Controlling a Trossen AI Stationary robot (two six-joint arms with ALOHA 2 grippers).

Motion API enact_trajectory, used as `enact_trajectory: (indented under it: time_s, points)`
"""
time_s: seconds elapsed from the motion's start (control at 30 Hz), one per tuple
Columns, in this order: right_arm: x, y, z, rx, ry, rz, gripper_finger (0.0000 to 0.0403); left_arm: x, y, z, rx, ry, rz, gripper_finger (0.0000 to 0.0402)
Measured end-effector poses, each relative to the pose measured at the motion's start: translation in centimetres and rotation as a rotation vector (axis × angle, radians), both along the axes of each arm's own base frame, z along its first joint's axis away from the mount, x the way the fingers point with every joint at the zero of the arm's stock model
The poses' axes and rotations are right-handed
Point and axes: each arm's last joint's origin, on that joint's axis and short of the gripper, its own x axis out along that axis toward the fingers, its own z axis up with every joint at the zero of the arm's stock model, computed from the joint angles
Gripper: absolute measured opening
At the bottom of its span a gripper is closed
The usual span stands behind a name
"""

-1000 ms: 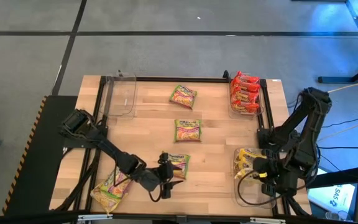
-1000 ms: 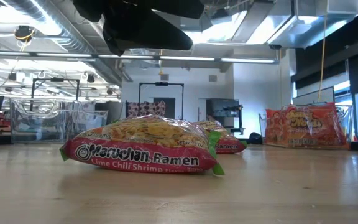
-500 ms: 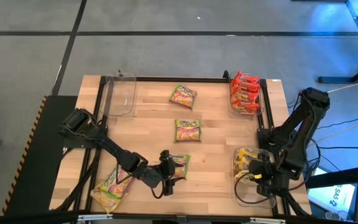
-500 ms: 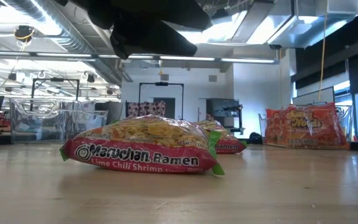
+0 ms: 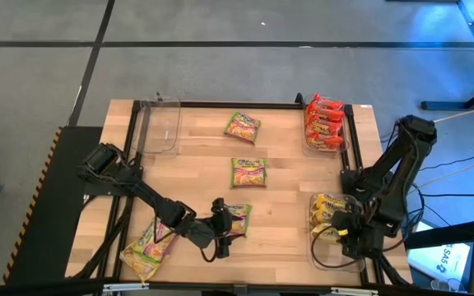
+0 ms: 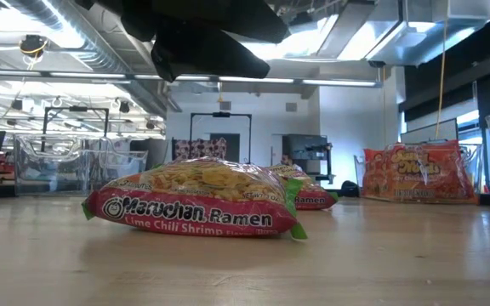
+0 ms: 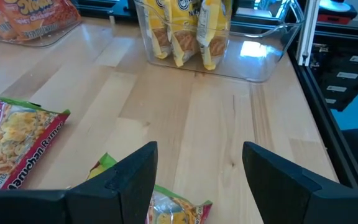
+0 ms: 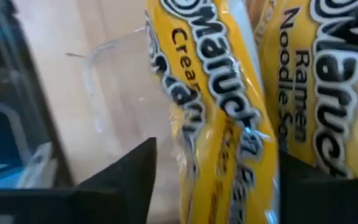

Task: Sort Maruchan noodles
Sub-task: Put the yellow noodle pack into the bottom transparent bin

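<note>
The table (image 5: 295, 177) carries clear bins at its corners: the one at the right arm (image 5: 332, 263) holds upright yellow packets (image 7: 191, 28), another (image 5: 348, 136) holds red-orange packets (image 5: 323, 123).

Three green-pink packets lie loose down the middle of the wood. The nearest (image 7: 173, 208) sits directly beneath and between the left gripper's (image 5: 219, 230) fingers (image 7: 126, 177), which stand wide apart and hold nothing. A second (image 7: 14, 143) lies about a packet's length to one side, and a third (image 5: 243, 127) lies well beyond.

These packets look light and crinkly (the film is probably slippery, the noodle block inside brittle), so a pinch across the short sides, kept gentle, seems safest.

The right gripper (image 8: 213, 180) sits inside the yellow bin, fingers (image 8: 126, 174) parted either side of a yellow packet (image 8: 219, 112), apparently letting it go.
</note>
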Motion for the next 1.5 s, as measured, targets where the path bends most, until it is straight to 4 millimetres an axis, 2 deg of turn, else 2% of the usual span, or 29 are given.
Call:
enact_trajectory:
  time_s: [0.13, 0.3, 0.43, 0.57, 0.73, 0.87, 1.03, 1.2, 1.33, 1.5]
  points:
    - [0.1, 0.2, 2.1, 0.012, -0.002, -0.006, 0.0236, 0.0, 0.0, 0.0, 0.000, 0.000, 0.001, 0.0229]
    - [0.7, 0.2, 5.6, 0.022, -0.056, -0.038, 0.0245, 0.2, 0.4, 0.0, -0.001, -0.001, 0.015, 0.0229]
    - [1.9, 0.4, 7.7, -0.043, -0.308, 0.010, 0.0245, 0.4, 0.8, 0.0, 0.020, 0.007, 0.013, 0.0229]
    - [3.4, 0.7, 8.3, -0.186, -0.571, 0.074, 0.0245, 0.1, 1.1, 0.1, 0.009, 0.056, -0.002, 0.0229]
    - [5.5, 1.1, 7.6, -0.385, -0.667, 0.130, 0.0246, -2.4, 0.9, 3.0, -0.136, 0.240, 0.039, 0.0229]
    - [7.7, 1.2, 6.2, -0.550, -0.665, 0.160, 0.0246, -5.3, -0.1, 4.3, -0.407, 0.472, 0.089, 0.0229]
    - [10.8, 1.0, 4.6, -0.696, -0.655, 0.172, 0.0246, -9.0, -2.4, 3.7, -0.693, 0.754, 0.228, 0.0229]
    - [13.4, 1.0, 3.4, -0.720, -0.638, 0.230, 0.0246, -11.9, -4.7, 2.6, -0.882, 0.932, 0.396, 0.0229]
    - [14.3, 0.9, 2.8, -0.685, -0.609, 0.266, 0.0246, -13.6, -6.6, 2.4, -0.999, 1.004, 0.479, 0.0229]
    - [14.4, 0.7, 2.6, -0.678, -0.591, 0.272, 0.0246, -15.5, -7.5, 2.3, -1.008, 1.050, 0.565, 0.0229]
